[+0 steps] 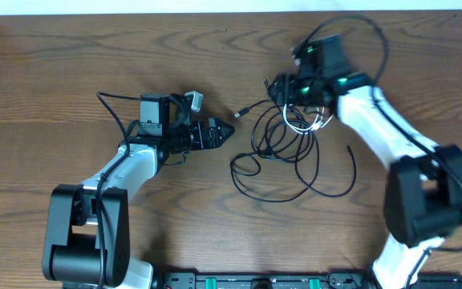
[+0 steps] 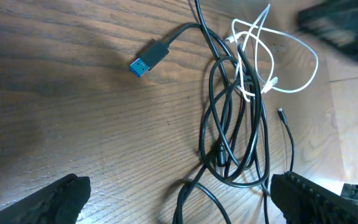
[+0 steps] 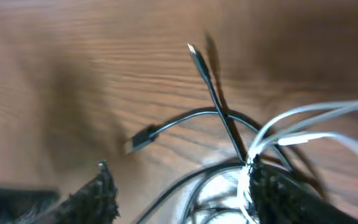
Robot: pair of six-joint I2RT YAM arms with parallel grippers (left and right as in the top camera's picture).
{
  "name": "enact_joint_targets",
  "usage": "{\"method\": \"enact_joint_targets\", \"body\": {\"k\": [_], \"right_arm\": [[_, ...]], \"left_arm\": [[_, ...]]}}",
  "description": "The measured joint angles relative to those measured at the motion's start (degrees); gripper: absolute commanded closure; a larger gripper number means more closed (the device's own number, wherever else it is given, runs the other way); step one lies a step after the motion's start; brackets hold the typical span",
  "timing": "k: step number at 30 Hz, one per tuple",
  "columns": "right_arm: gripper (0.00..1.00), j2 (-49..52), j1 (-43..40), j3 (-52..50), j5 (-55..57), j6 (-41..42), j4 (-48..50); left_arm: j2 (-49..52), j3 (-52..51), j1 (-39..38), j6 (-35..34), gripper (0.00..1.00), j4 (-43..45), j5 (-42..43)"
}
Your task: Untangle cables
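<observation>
1. We find the cables heaped on the table between the two arms, their black loops running lengthwise from the right gripper towards the near edge.
2. The right gripper is nearer. Its jaws stand apart over the heap's far end, with strands between them and nothing pinched.
3. The left gripper is wide open and empty. The heap lies straight ahead of it, apart.
4. The white cable threads through the black loops. We judge this the main hindrance.
5. The blue-tipped plug lies free beside the heap, on the left gripper's side.
</observation>
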Motion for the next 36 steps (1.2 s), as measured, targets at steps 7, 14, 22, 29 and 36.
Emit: {"method": "enact_joint_targets", "body": {"k": [7, 14, 22, 29, 36], "right_arm": [[0.42, 3.69, 1.03, -0.04, 5.22, 9.64, 3.43], [0.44, 3.69, 0.98, -0.02, 7.65, 16.52, 1.49], [0.53, 3.69, 0.98, -0.02, 10.95, 21.51, 0.7], [0.57, 3.69, 0.98, -0.02, 11.74, 22.69, 2.03], [0.56, 5.4, 0.98, -0.02, 11.89, 23.45, 3.08]], "left_arm": [[0.0, 0.0, 0.0, 0.0, 0.01, 0.04, 0.0], [0.0, 0.0, 0.0, 0.0, 0.01, 0.04, -0.02], [0.0, 0.0, 0.0, 0.0, 0.01, 0.02, 0.0], [0.0, 0.0, 0.0, 0.0, 0.01, 0.02, -0.02], [0.0, 0.0, 0.0, 0.0, 0.01, 0.02, 0.0]]}}
